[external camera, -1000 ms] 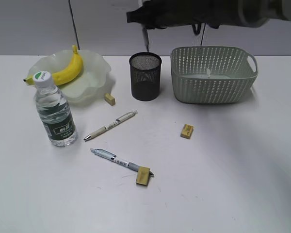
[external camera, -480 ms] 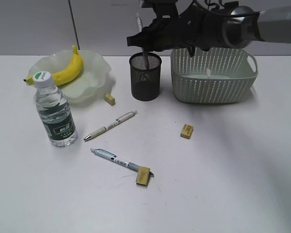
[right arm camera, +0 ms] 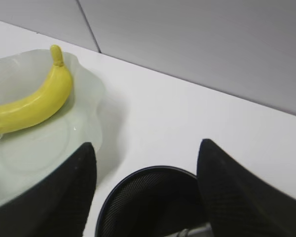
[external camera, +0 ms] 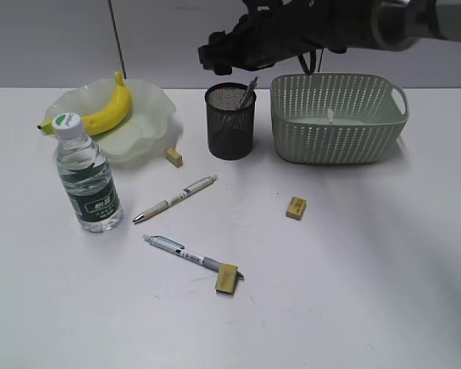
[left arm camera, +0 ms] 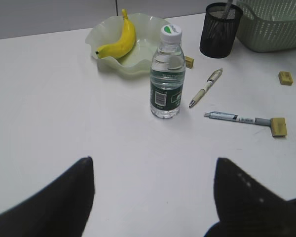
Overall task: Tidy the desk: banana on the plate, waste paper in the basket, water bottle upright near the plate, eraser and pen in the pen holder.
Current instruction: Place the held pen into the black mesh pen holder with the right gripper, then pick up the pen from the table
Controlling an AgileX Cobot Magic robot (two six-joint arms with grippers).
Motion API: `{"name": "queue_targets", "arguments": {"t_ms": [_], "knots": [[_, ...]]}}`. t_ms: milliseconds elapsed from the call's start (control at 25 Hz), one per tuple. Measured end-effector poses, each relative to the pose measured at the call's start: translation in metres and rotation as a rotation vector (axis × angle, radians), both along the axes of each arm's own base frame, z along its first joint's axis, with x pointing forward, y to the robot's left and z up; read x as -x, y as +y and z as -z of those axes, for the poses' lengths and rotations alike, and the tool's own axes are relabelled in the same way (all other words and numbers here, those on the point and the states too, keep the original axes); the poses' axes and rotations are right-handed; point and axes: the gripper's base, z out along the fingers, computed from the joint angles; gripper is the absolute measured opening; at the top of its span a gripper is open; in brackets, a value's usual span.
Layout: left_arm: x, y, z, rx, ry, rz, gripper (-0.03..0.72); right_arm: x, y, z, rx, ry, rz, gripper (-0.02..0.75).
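Banana: lies in the plate, upper left of the exterior view, stem tip pointing up.
Plate: pale green with a wavy rim, on the white desk.
Bottle: stands upright, white cap on top, just in front of the plate at the left.
Holder: black mesh cup at top middle, between the plate and the basket. One pen leans inside it with its top over the rim.
Basket: green with holes, upper right. Something pale lies on its floor, too hidden to name.
White pen: lies on the desk below the holder, slanted.
Blue pen: lies lower in the frame, its right end touching an eraser.
Other erasers: a small one just beside the plate's rim, another alone at middle right.
Right end effector: up above the holder, fingers spread wide apart, holding nothing. In the right wrist view the holder's rim shows between the two dark fingers.
Left end effector: at the bottom of the left wrist view, fingers spread wide and bare, over bare desk, well apart from the bottle.
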Motion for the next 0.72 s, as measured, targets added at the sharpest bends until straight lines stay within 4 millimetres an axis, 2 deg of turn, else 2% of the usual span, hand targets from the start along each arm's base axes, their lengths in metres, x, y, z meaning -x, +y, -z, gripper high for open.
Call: {"name": "queue_targets", "arguments": {"t_ms": [360, 560, 720], "knots": [[0.000, 0.000, 0.000, 0.000, 0.000, 0.000, 0.564, 0.039, -0.011, -0.059, 0.161, 0.135, -0.188, 0.510], [0.000, 0.000, 0.000, 0.000, 0.000, 0.000, 0.564, 0.063, -0.032, -0.085, 0.317, 0.267, -0.164, 0.510], [0.000, 0.000, 0.000, 0.000, 0.000, 0.000, 0.563, 0.084, -0.047, -0.097, 0.424, 0.410, -0.170, 0.510]]}}
